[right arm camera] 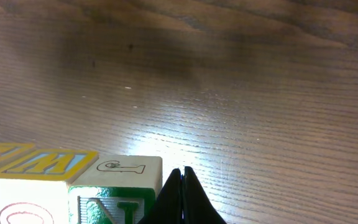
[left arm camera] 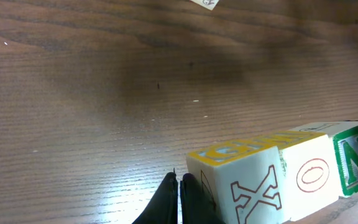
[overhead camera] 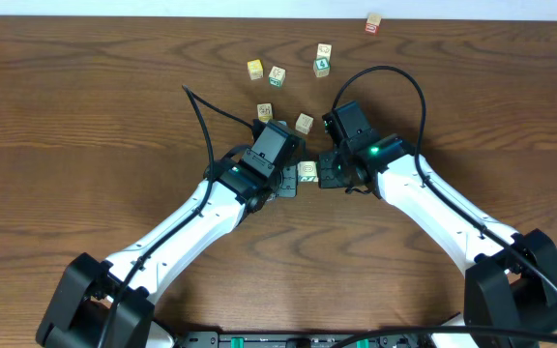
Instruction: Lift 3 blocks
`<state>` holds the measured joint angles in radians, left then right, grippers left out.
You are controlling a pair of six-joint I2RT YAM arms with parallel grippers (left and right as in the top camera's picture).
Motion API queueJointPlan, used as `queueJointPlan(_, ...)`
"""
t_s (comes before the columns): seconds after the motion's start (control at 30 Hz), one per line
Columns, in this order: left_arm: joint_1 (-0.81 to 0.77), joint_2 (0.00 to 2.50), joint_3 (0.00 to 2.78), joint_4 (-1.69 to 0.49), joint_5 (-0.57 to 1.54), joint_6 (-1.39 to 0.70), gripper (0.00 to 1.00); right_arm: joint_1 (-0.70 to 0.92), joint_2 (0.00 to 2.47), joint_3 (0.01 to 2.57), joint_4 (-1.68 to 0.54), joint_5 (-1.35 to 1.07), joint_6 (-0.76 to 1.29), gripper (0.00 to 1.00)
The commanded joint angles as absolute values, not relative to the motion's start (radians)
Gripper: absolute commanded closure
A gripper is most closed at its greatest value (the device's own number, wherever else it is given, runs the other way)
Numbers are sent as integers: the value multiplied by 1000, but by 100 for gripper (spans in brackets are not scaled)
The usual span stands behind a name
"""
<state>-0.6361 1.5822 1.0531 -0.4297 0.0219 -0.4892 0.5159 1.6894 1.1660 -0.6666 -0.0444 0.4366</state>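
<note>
Blocks sit in a row of three, face to face: X block [left arm camera: 244, 186], O block [left arm camera: 312, 177] and N block [left arm camera: 355, 158]. The row lies between the two hands near the middle of the surface [left arm camera: 104, 93]. At one end the left hand [left arm camera: 179, 190] is pinched tight with nothing in it, its fingers just beside the X block's outer face. At the other end the right hand [right arm camera: 181, 190] is likewise closed and empty, just beside the N block.

The step in hand looks like the squeeze, with the closed hands clamping the row from both ends. The row is off the surface. The next move calls for steady inward pressure from both sides and a level move together, or the O block may drop out.
</note>
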Motion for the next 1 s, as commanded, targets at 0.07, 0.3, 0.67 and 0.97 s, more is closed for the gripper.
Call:
queueJointPlan(0.07, -694, 1583, 1071, -380, 216, -467, 93, 557, 1692, 1182, -639, -340, 434, 99)
queueJointPlan(0.3, -694, 1583, 1071, -380, 216, -467, 93, 548, 1692, 1182, -648, -353, 442, 99)
queueJointPlan(0.67, -694, 1639, 1071, -376, 216, -476, 93, 521, 1692, 1182, -662, -375, 441, 99)
queueJointPlan(0.97, -694, 1651, 1071, -350, 216, -476, 93, 516, 1692, 1182, -661, -337, 440, 99)
